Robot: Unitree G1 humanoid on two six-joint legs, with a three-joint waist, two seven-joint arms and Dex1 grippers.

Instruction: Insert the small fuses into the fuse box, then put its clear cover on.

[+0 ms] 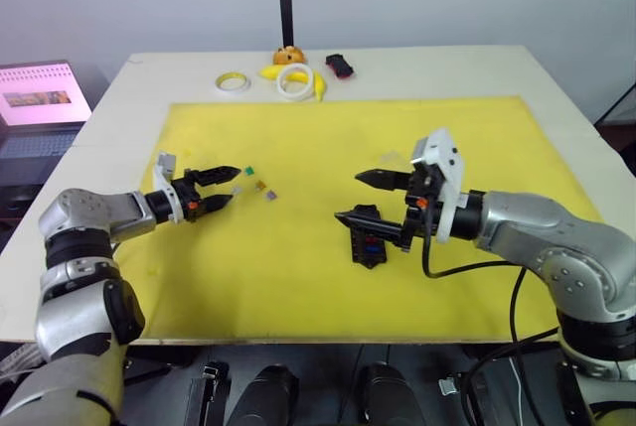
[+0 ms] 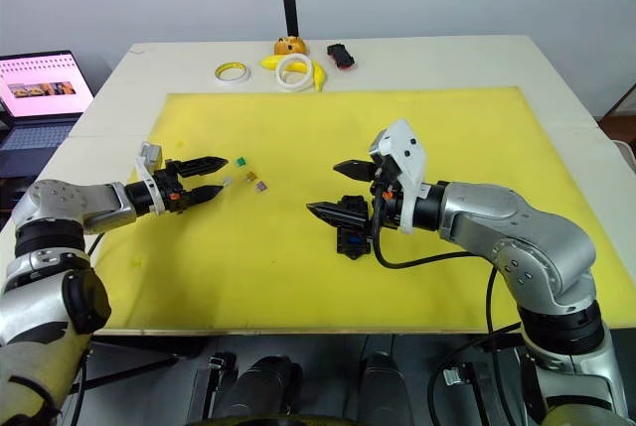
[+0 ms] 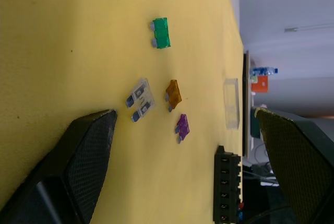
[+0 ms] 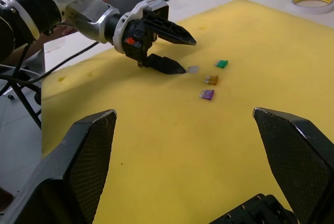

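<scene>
- The left gripper (image 1: 227, 188) reaches in low from the left edge of the yellow foam mat (image 1: 298, 287), its arm stretched nearly level with the surface; its two black tapered fingers are spread apart and hold nothing.
- Just past its fingertips lies a clear-grey fuse (image 3: 140, 100), flat on the mat with two metal blades showing through the plastic.
- A little farther on sit an orange fuse (image 3: 173, 94), a purple fuse (image 3: 182, 127) and a green fuse (image 3: 161, 32), all small, blocky and loose, none touching another.
- The right gripper (image 1: 356, 198) comes in from the right, elbow bent and wrist turned inward; its fingers, with a fine woven grip texture, stand wide apart and empty.
- The lower finger hovers over the fuse box (image 1: 369, 242), a black ribbed plastic block near the mat's middle with red and blue fuses already seated.
- The clear cover (image 3: 231, 103), a thin see-through rectangle, lies flat on the mat beyond the box.
</scene>
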